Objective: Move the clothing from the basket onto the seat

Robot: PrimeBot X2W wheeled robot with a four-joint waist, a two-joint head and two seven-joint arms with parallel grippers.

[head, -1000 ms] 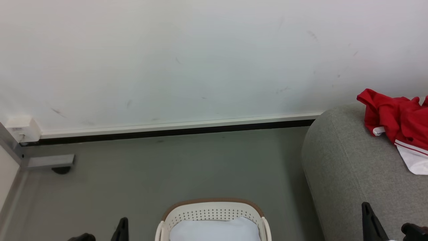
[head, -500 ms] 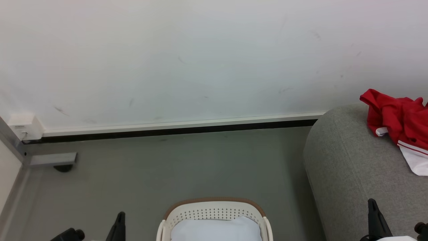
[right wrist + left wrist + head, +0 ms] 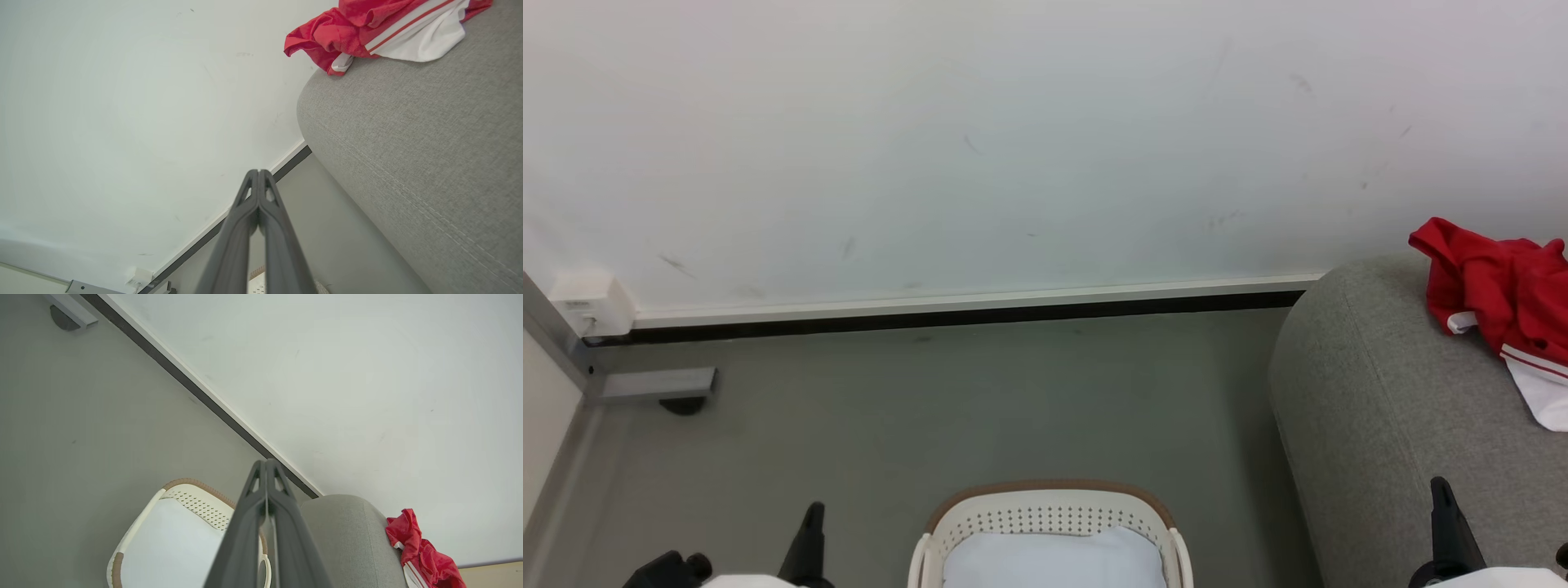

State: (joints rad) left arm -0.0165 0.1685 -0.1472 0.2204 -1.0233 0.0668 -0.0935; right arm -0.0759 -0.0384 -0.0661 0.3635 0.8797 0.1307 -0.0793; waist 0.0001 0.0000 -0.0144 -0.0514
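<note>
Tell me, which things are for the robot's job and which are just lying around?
For the job: the red clothing, the basket with holes, the big grey seat.

Just there: the white box low on the wall, the metal bar by the floor, the dark skirting strip.

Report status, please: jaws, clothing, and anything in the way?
Left and right jaws shut, holding nothing. Red clothing lies on the seat. The basket on the floor, no red seen inside. Nothing seen between basket and seat.
</note>
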